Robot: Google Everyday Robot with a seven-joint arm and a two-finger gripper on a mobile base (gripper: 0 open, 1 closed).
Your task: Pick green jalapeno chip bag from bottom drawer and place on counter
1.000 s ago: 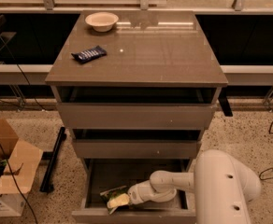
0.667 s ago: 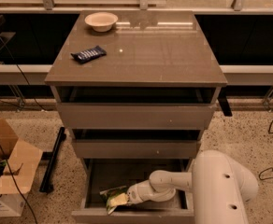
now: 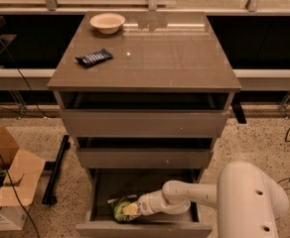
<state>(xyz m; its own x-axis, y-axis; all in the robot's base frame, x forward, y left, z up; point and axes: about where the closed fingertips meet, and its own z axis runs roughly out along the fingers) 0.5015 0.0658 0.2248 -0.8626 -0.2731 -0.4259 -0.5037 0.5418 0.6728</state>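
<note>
The bottom drawer [image 3: 145, 228] is pulled open at the foot of the cabinet. The green jalapeno chip bag [image 3: 120, 209] lies wrinkled in its front left part. My white arm reaches down into the drawer from the right, and my gripper [image 3: 130, 209] is at the bag, touching it. The counter [image 3: 150, 58] is the glossy grey-brown top of the cabinet.
A cream bowl [image 3: 108, 22] stands at the counter's back left. A dark blue candy wrapper [image 3: 94, 57] lies on its left side. The two upper drawers [image 3: 145, 123] stand slightly open. A cardboard box [image 3: 6, 177] and a black bar [image 3: 55, 170] are on the floor at left.
The gripper stays at the chip bag in the bottom drawer; arm and bag have hardly moved.
</note>
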